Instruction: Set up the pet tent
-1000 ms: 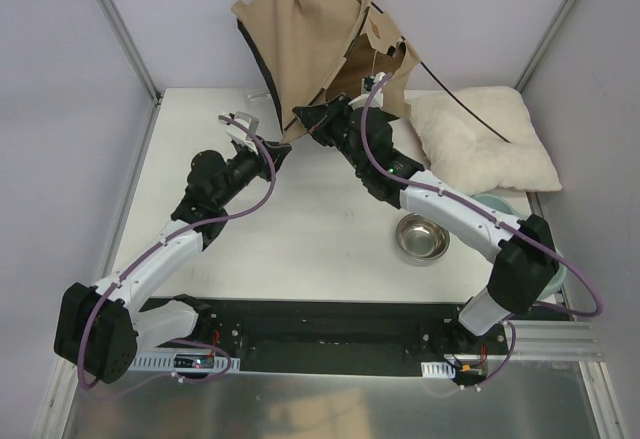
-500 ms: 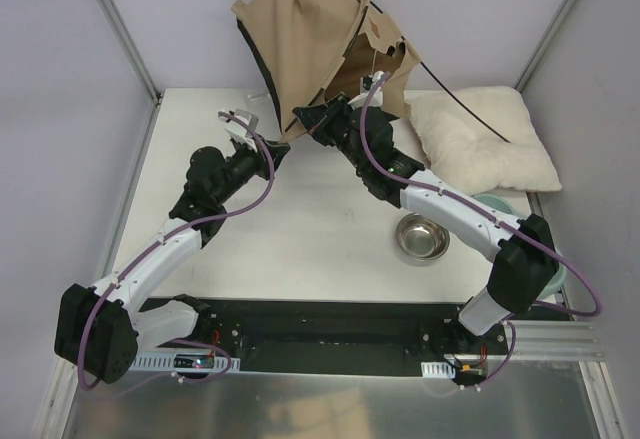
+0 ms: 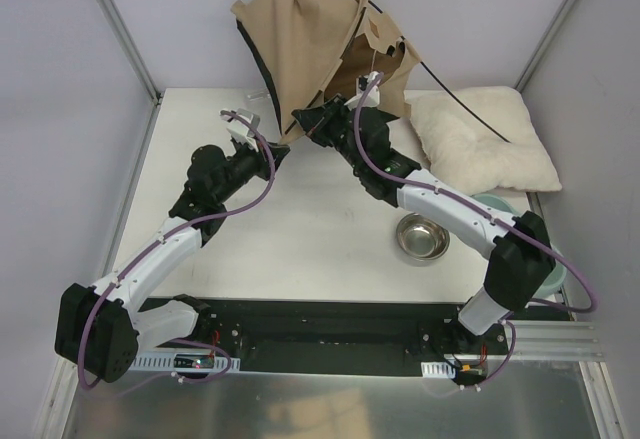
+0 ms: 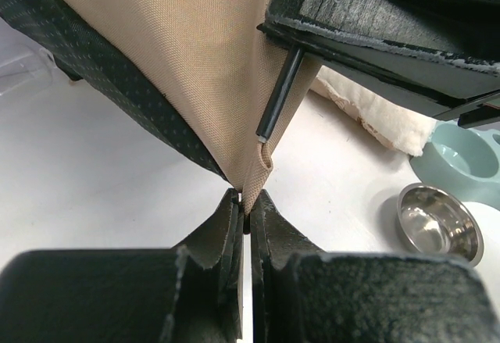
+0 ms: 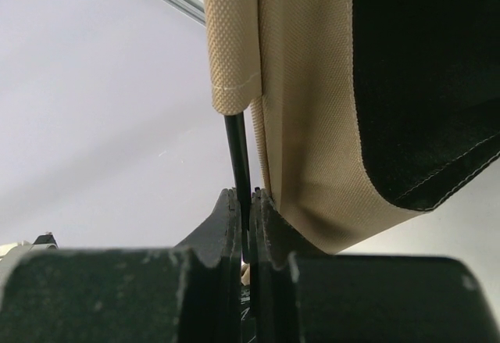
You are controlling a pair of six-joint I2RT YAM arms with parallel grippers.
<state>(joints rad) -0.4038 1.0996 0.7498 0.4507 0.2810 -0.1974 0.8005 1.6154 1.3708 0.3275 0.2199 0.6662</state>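
Tan fabric corner of the pet tent [image 4: 187,54], pinched shut in our left claw [image 4: 244,206]. We log a black pole [image 5: 237,151] nipped in our right claw [image 5: 248,206]. Tent stands just beyond both claws, at the table's [image 3: 300,239] far edge; pillow [image 3: 480,144] to their right.

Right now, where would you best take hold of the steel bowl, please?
Its rim, from straight above. The steel bowl sits upright, mouth open, so one finger could drop inside and one outside; its rounded wall probably gives a side grip little purchase.
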